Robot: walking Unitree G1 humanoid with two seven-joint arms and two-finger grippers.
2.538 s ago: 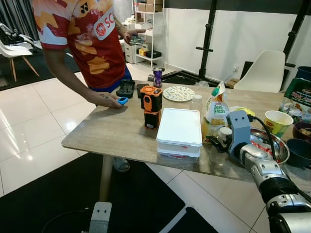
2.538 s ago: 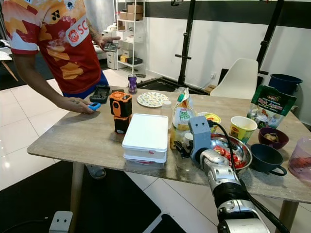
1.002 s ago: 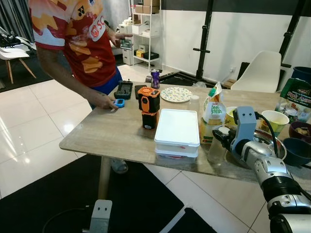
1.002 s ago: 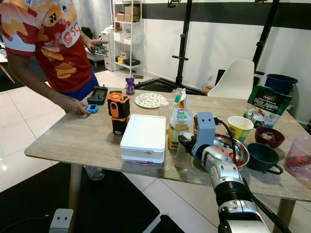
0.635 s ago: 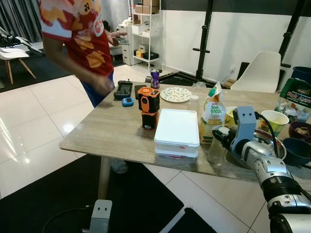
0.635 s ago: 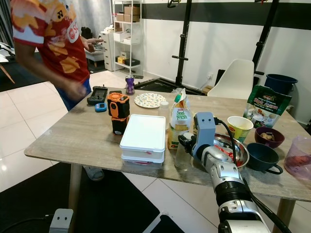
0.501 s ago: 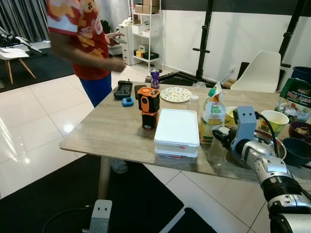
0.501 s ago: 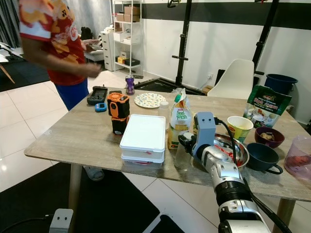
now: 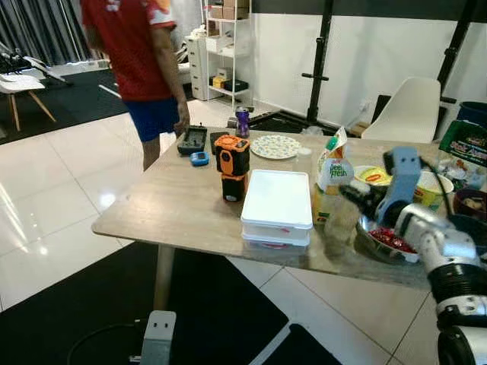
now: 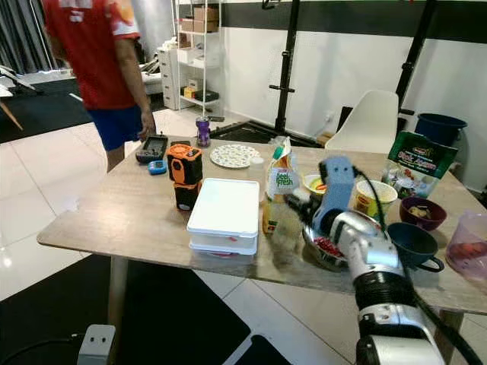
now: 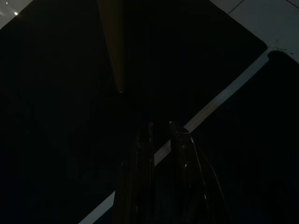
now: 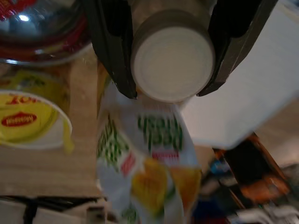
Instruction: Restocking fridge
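A tiled room with a black floor mat held a wood-topped table point(image 9: 175, 209) loaded with items. A white lidded container point(image 9: 277, 205) sat at the table centre, with an orange-and-black device point(image 9: 234, 166) just beside it on the far-left side and a juice carton point(image 9: 332, 176) just beside it on the right. A steel bowl point(image 9: 383, 240) with red contents lay near the right edge, with a yellow cup point(image 9: 428, 189) and a dark bowl point(image 10: 415, 245) beyond it. The right claw point(image 12: 172, 58) was closed on a clear jar point(image 9: 340, 220) with a white lid point(image 12: 173, 63), one black finger point(image 12: 110, 44) on each side below the lid; the jar stood in front of the carton, blurred in the head views. The left claw point(image 11: 161, 161) hung over the dark mat, fingers close together with only a narrow gap. A person in a red shirt point(image 9: 133, 46) stood at the far-left corner of the table.
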